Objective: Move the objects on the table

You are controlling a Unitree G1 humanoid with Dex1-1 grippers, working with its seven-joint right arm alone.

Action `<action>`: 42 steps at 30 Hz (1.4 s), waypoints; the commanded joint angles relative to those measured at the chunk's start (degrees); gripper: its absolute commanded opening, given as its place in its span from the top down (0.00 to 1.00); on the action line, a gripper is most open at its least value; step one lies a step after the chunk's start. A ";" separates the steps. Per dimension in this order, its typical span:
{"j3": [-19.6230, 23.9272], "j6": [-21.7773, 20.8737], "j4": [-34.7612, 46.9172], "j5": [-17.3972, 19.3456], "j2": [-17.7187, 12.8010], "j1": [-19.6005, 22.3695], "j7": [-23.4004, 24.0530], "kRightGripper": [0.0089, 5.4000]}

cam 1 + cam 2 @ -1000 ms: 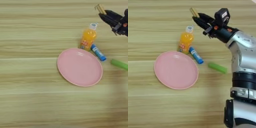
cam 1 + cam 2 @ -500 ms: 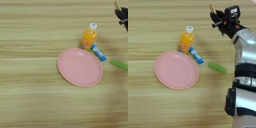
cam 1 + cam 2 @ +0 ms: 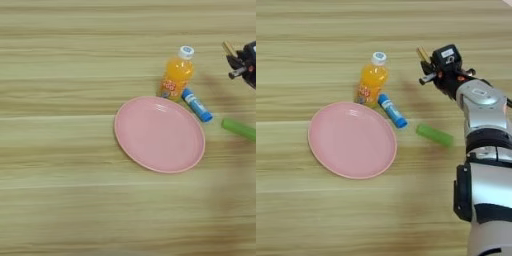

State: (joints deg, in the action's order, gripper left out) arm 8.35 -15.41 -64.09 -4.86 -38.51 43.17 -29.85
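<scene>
My right gripper (image 3: 428, 67) hangs over the tabletop (image 3: 60, 200) at about 2 o'clock from the middle of the scene, my silver forearm (image 3: 481, 107) running in from the lower right. An amber, stick-like tip pokes out of the gripper toward 11 o'clock; it looks like the handle of the slim screwdriver (image 3: 422, 53), and my black fingers appear clamped around it, though the shaft is hidden.

The round pink plate (image 3: 159, 134) lies flat near the middle of the tabletop. Just beyond its rim at 1 o'clock stands the small orange-drink bottle (image 3: 177, 75), upright, white cap on top, its base close to the plate's edge but, as far as I can tell, not on it. A short blue tube with a white band (image 3: 196, 105) lies on the wood just right of the bottle's base, angled from 11 o'clock down toward 5 o'clock and very near the plate's rim at 2 o'clock. A green cylinder (image 3: 239, 129) lies farther out at 3 o'clock from the plate, apart from the tube and below my gripper.

The gripper is well clear of the bottle, off at its 3 o'clock.
</scene>
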 commanded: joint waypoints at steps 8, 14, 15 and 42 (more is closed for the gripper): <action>-3.95 -5.37 -4.80 -5.34 -3.70 5.82 5.67 0.84; -4.75 -5.66 -6.50 -5.84 -2.55 5.26 5.10 0.84; -4.82 -6.00 -6.66 -5.73 -2.26 5.06 4.43 0.84; -11.64 -5.48 -10.58 -12.12 0.64 0.14 5.00 0.84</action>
State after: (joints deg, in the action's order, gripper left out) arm -3.11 -20.74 -76.52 -16.99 -36.18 40.20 -25.35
